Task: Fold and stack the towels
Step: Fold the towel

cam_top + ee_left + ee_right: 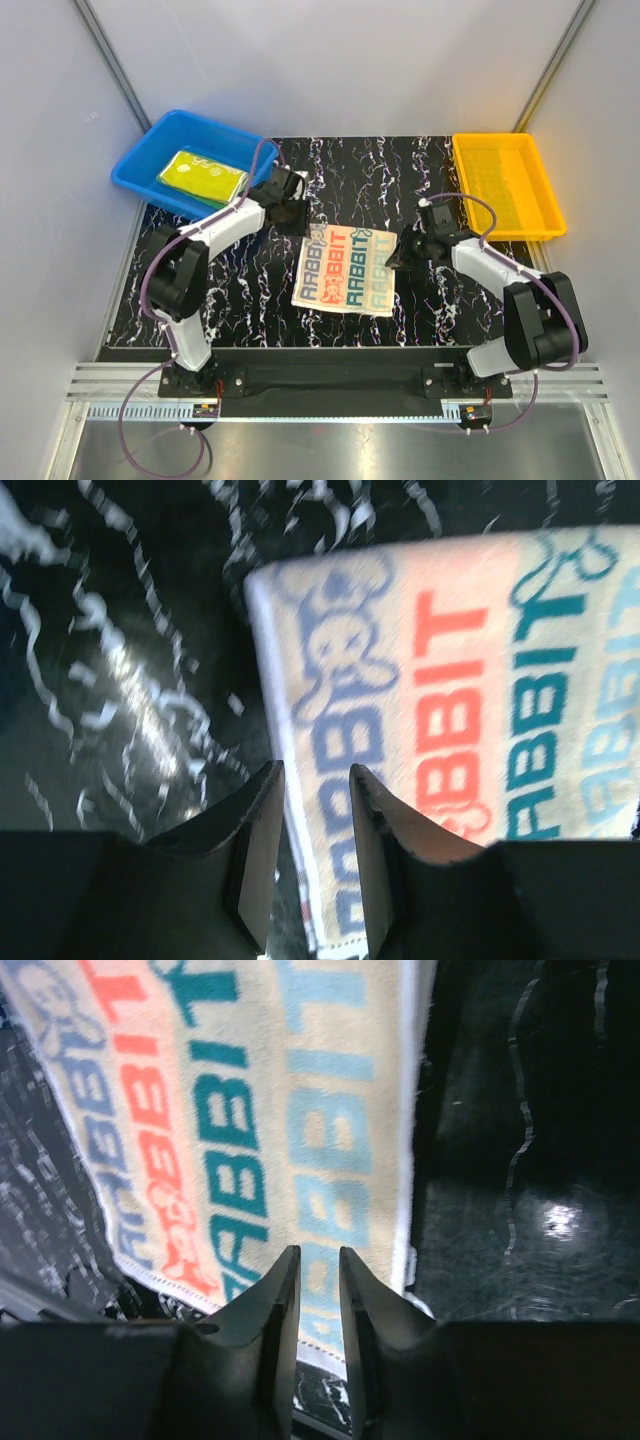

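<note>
**Q:** Where is the cream cloth towel lettered "RABBIT" point(345, 272)?

**A:** Flat, mid black marbled worktop point(420, 170). My left pincer point(315, 775) and right pincer point(320, 1255) hover over its side edges, narrowly parted and empty. First fold already made, I judge; next, pinch both far corners.

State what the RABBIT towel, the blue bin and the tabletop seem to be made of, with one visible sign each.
RABBIT towel: woven terry-like cloth, matte; fuzzy nap, stitched white hem.
Blue bin: probably moulded plastic, smooth, slightly glossy; uniform colour, rounded rim.
Tabletop: hard glossy surface, black with white marble-like veins, reflecting lights; stone or laminate, cannot tell.
</note>
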Robot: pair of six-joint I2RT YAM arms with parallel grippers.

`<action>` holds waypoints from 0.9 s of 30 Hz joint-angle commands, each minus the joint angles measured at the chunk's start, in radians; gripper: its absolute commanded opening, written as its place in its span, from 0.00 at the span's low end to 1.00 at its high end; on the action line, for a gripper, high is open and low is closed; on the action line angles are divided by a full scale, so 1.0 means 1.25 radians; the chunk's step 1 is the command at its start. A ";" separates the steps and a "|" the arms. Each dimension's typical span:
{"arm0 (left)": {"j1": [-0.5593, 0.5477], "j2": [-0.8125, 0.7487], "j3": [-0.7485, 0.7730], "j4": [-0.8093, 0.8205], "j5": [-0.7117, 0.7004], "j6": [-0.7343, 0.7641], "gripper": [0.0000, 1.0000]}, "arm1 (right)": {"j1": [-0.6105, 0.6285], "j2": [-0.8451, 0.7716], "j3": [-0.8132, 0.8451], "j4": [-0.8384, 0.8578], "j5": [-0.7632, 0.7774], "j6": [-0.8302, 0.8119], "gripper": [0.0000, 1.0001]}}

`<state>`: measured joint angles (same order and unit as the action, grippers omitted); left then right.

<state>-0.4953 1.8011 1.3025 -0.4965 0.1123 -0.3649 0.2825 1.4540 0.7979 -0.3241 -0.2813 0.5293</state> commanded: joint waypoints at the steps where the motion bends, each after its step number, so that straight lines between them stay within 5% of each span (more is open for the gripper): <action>1: -0.001 0.073 0.059 0.033 0.101 0.062 0.38 | 0.005 -0.055 -0.026 0.005 -0.089 0.036 0.27; 8: 0.027 0.176 0.118 0.071 0.138 0.072 0.37 | 0.005 -0.050 -0.142 0.116 -0.192 0.027 0.21; 15: 0.048 0.238 0.195 0.043 0.133 0.092 0.36 | 0.004 -0.056 -0.182 0.072 -0.097 0.040 0.16; 22: 0.047 0.227 0.234 -0.021 0.196 0.100 0.38 | 0.005 -0.127 -0.107 0.014 -0.183 0.020 0.19; 27: 0.044 0.114 0.189 -0.079 0.119 0.098 0.39 | 0.023 -0.117 -0.098 0.039 -0.250 0.040 0.18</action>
<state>-0.4381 2.0758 1.5490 -0.5518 0.2970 -0.2543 0.2871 1.3079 0.6453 -0.2905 -0.5163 0.5735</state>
